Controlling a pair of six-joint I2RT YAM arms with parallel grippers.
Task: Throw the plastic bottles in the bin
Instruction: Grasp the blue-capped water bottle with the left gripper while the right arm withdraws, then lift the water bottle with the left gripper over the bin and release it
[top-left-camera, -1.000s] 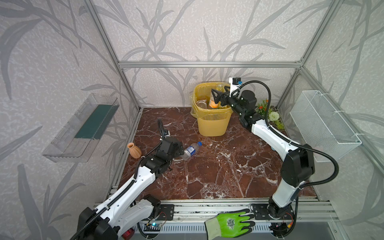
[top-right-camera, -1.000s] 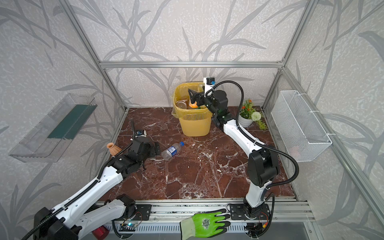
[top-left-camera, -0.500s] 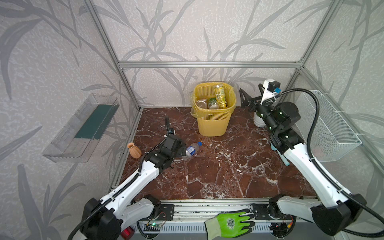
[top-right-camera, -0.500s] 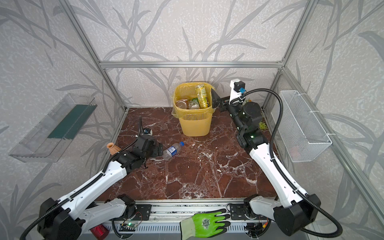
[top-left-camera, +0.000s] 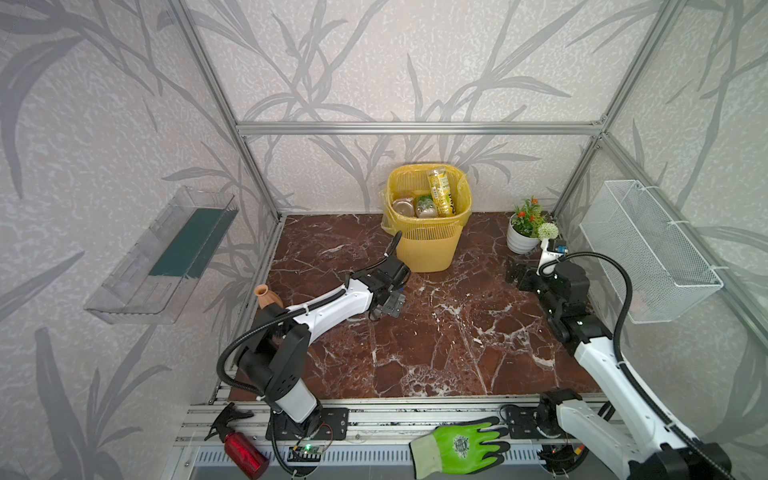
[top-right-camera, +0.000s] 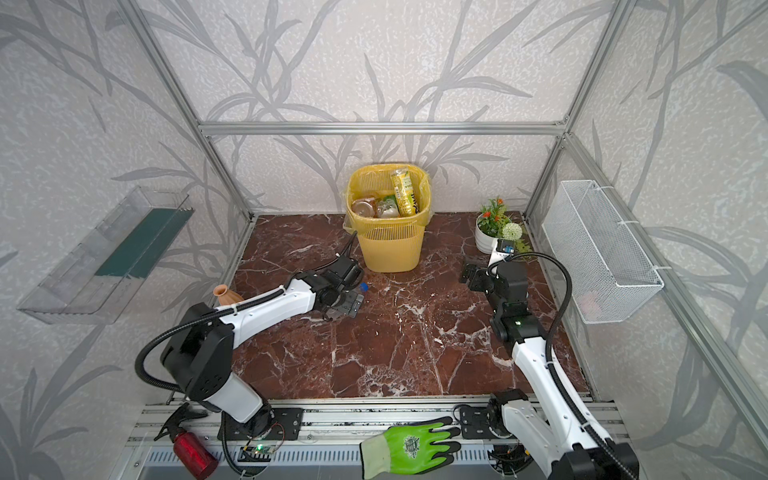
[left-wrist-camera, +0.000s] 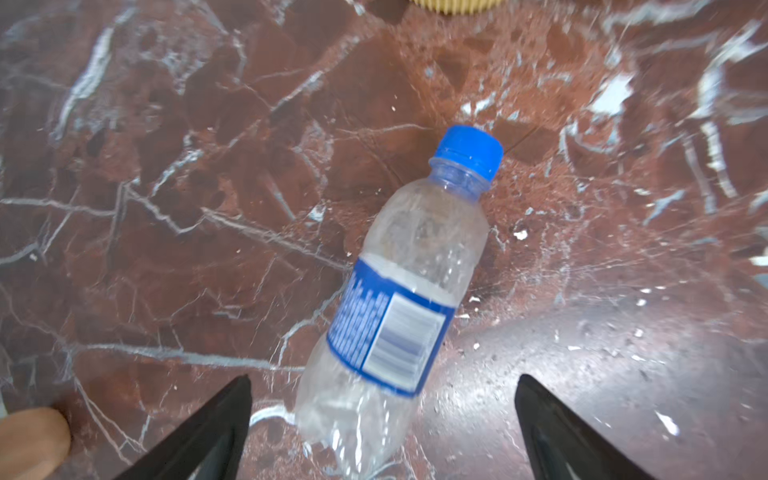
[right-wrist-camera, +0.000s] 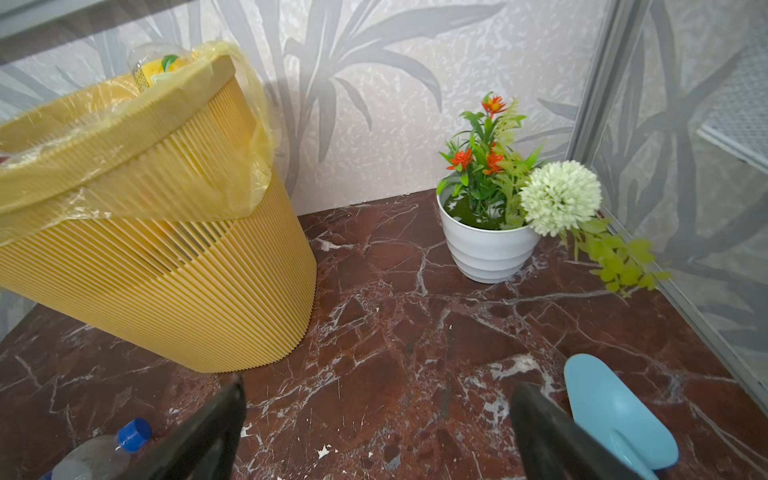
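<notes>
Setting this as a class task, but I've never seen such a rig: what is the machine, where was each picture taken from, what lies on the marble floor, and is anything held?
Two white robot arms work over a marble floor. Two pictures look down from one overhead camera pair; the other two come from cameras on the arms' wrists. The left fingers are open over a blue-capped bottle lying on the marble, not gripping it. The right fingers are open and empty. The yellow bin already holds bottles. A flowerpot, a blue scoop and a terracotta vase share the floor.
</notes>
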